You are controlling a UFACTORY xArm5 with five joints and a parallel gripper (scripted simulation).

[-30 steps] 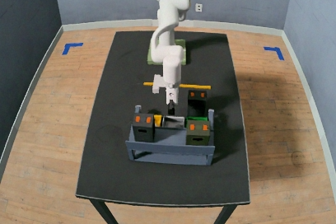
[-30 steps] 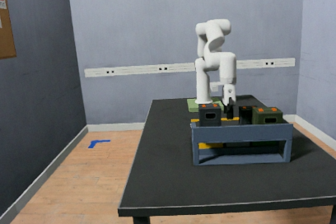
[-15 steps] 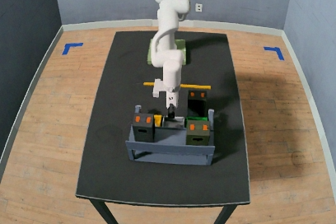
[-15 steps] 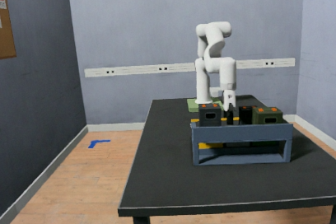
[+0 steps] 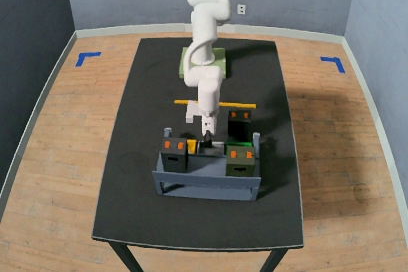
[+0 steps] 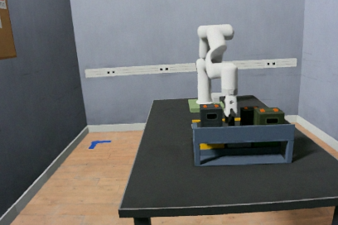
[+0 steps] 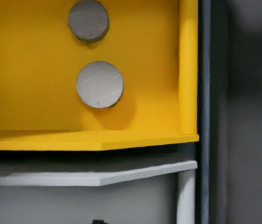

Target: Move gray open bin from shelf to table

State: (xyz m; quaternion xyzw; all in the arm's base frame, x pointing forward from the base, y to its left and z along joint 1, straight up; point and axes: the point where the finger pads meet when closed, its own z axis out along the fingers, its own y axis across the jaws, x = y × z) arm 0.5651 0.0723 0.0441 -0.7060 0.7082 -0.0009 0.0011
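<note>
A blue-grey shelf stands on the black table. The gray open bin sits in the middle of its lower level, with a pale rim. A yellow bin holding two grey discs sits right beside it. My gripper is open and empty, low over the border between the yellow and gray bins. A small black fingertip shows at the bottom edge of the wrist view.
A dark bin with orange parts stands at the shelf's left, a green bin at its right, a black bin behind. A thin yellow bar lies behind the shelf. A green pad lies under the arm's base.
</note>
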